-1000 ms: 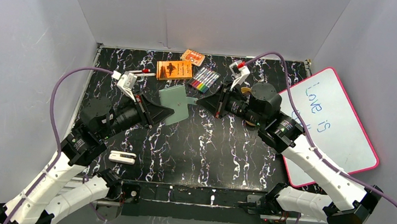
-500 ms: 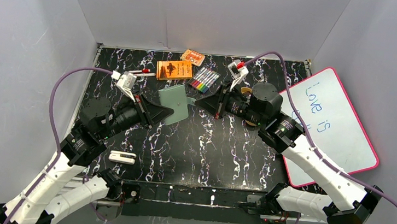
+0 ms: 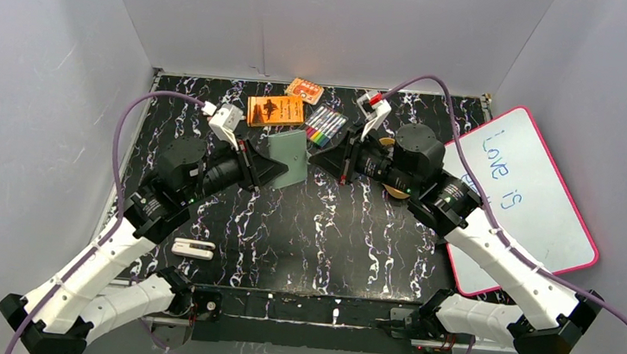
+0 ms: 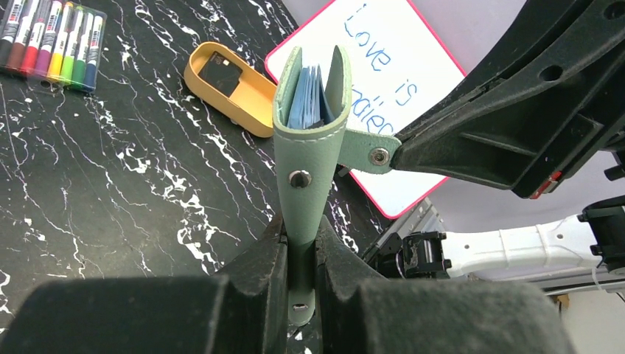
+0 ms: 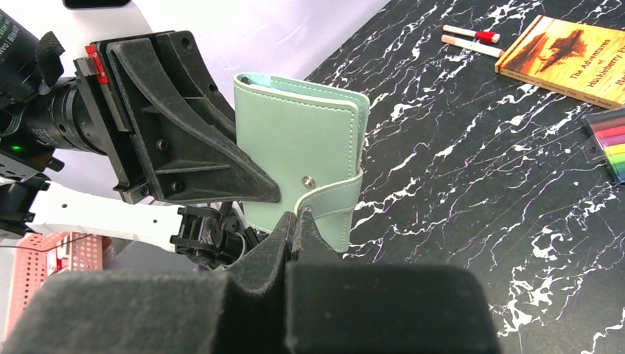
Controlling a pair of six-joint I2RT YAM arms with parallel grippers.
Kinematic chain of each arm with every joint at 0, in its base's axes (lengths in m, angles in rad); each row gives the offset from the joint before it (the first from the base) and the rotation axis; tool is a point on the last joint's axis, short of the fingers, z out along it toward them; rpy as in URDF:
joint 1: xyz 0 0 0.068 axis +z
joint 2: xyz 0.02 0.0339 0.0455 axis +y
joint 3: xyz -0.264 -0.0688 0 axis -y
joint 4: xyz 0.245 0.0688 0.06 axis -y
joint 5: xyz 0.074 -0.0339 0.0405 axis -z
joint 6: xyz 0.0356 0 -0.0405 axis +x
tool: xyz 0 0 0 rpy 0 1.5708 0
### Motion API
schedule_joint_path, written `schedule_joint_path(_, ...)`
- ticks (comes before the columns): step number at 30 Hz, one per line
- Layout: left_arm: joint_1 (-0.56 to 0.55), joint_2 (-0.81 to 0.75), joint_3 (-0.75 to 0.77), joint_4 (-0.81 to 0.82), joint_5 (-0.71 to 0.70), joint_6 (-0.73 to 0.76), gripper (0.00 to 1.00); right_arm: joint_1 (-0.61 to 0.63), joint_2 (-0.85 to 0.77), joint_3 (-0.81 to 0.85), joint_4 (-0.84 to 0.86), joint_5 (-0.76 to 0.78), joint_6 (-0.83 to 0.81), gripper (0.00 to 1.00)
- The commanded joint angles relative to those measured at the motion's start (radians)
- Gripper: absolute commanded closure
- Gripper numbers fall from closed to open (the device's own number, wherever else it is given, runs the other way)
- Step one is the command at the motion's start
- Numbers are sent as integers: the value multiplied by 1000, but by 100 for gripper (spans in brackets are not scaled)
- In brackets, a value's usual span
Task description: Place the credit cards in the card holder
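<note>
The sage-green card holder is held on edge above the table between both arms. My left gripper is shut on its spine, and pale blue sleeves show in the slightly gaping top. My right gripper is shut on the holder's snap tab, whose snap is undone; in the left wrist view that tab runs into the right gripper's black fingers. A dark credit card lies in the tan oval tray on the table beyond the holder.
An orange book, a small orange box and a pack of coloured markers lie at the back. A pink-rimmed whiteboard leans at the right. A white object lies front left. Two loose markers lie beside the book.
The left arm has swung right and farther back, carrying the card holder closer to the right gripper. The right gripper has closed on the snap tab.
</note>
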Motion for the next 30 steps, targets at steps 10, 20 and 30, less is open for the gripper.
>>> schedule_joint_path(10,1,32,43,44,-33,41,100,2,-9,27,42,-5,-43,100)
schedule_joint_path(20,1,18,27,25,-49,54,100,1,-21,3,53,-36,-70,100)
schedule_joint_path(30,1,7,18,15,-59,62,100,2,-23,-17,90,-71,-62,100)
